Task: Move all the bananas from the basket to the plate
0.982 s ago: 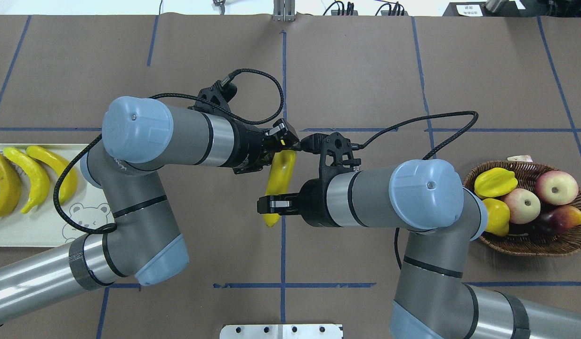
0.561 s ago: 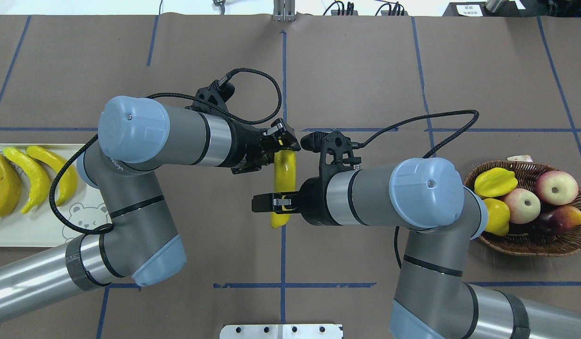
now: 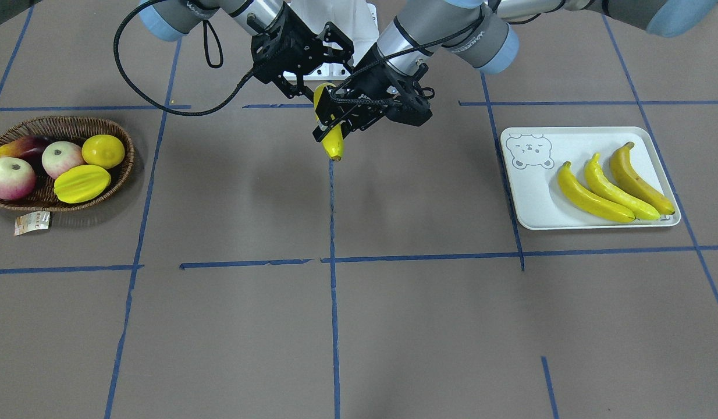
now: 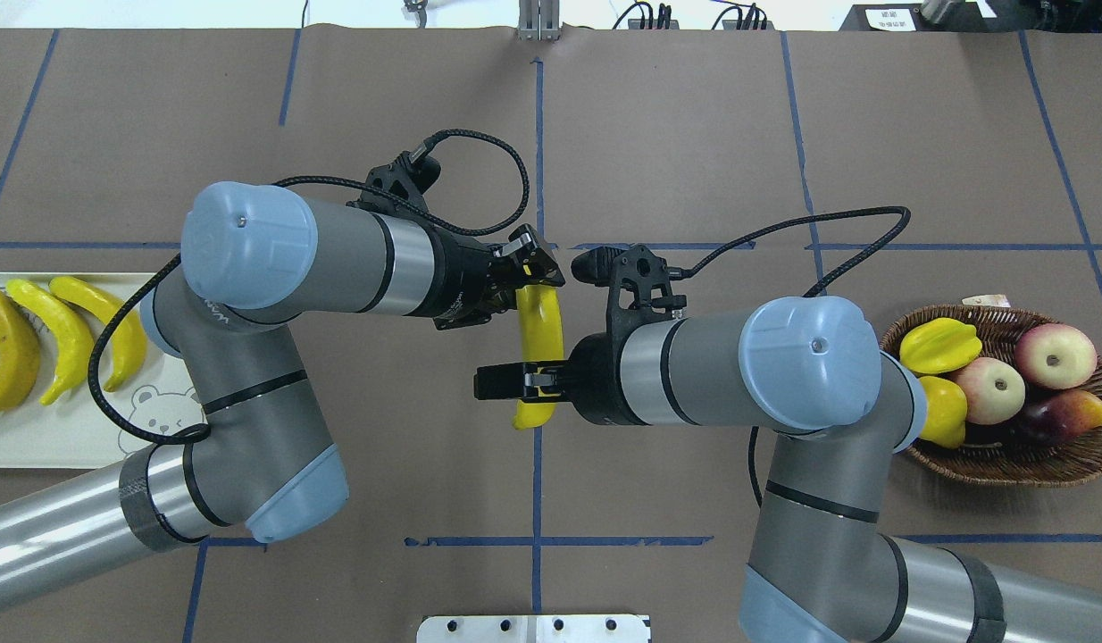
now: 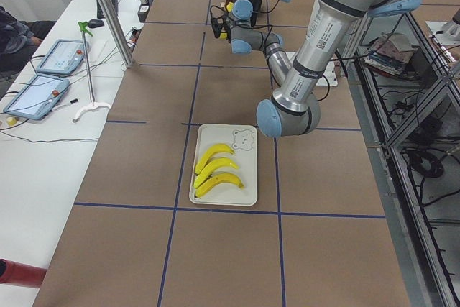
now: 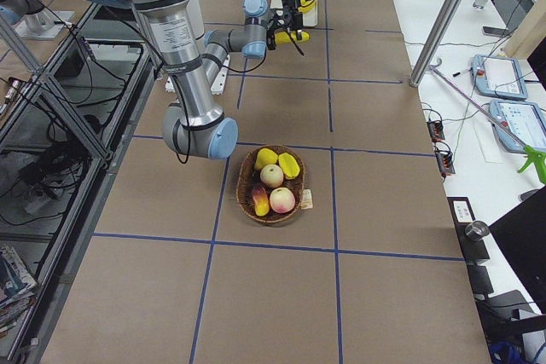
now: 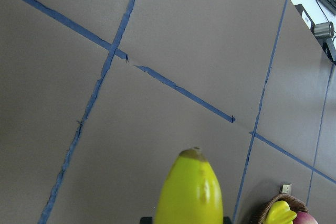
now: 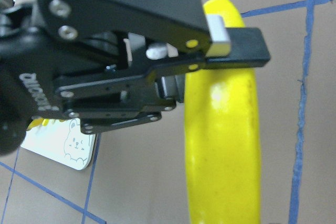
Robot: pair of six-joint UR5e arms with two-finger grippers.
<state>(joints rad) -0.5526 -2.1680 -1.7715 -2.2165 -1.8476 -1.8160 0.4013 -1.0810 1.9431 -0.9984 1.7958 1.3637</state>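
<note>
Widest of all, the brown desk [image 4: 658,134], ruled with blue tape. At the robot's left end, the plate [image 3: 568,145], loaded with three bananas [image 3: 618,191] laid side by side, slanted alike next to the bear print. At the opposite end, the basket [image 4: 997,469], down to other fruit [image 3: 61,158] only (apples, a starfruit, a lemon, something reddish), with no banana to be found in it. Three of four delivered, then, and nothing more to fetch from the basket.

Next, the fourth banana [image 4: 539,326]. Hangs over the middle of the desk, well apart from both basket and plate, caught between the two arms. Lies with its long axis almost straight away from the robot, along the centre tape line. Pokes a dull tip out past the left fingers [image 8: 236,51], clamped across that far end with a pad against the peel. Around the near end, the right fingers [image 4: 502,382], with the other tip jutting back toward the robot. Not gripping, merely loose around it.

Left to do: swing it over to the plate, lay it beside the other three.
</note>
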